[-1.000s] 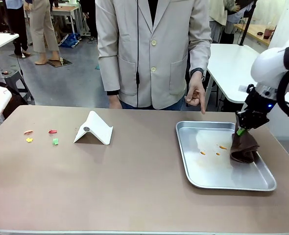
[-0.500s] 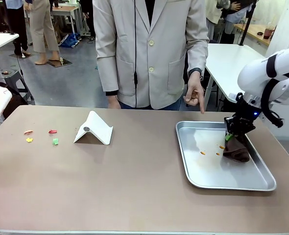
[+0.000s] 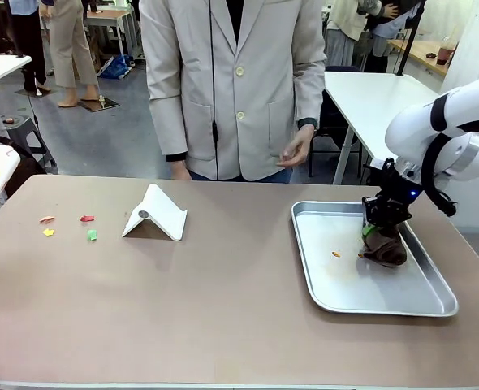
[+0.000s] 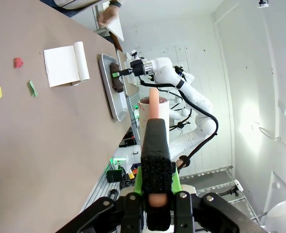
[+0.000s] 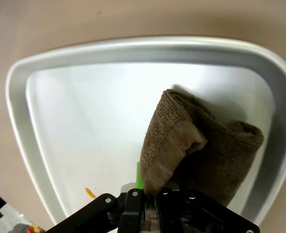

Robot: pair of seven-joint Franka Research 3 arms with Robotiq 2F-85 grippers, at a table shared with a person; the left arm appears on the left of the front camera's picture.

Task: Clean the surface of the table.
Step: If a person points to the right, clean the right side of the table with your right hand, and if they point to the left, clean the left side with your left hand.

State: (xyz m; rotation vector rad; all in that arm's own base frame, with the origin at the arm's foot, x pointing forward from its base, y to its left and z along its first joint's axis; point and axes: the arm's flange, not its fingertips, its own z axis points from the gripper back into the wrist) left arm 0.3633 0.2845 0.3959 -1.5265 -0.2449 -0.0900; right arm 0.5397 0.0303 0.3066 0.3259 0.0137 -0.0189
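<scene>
R gripper w/ brown cloth slid toward frame centre in tray, jaws clamped on cloth; L gripper pinches white roller. Table fills lower frame: stiff, smooth, heavy; we'd wipe its top, no grip pt

Table: one
Metal tray: one, right of frame
Brown cloth: one, in tray
Orange crumbs: two, on tray floor
White folded stand: one, left of centre
Paper scraps: four, far left: pink scrap, red scrap, yellow scrap, green scrap
Person: one, top centre
Grippers: two: right gripper, left gripper
</scene>
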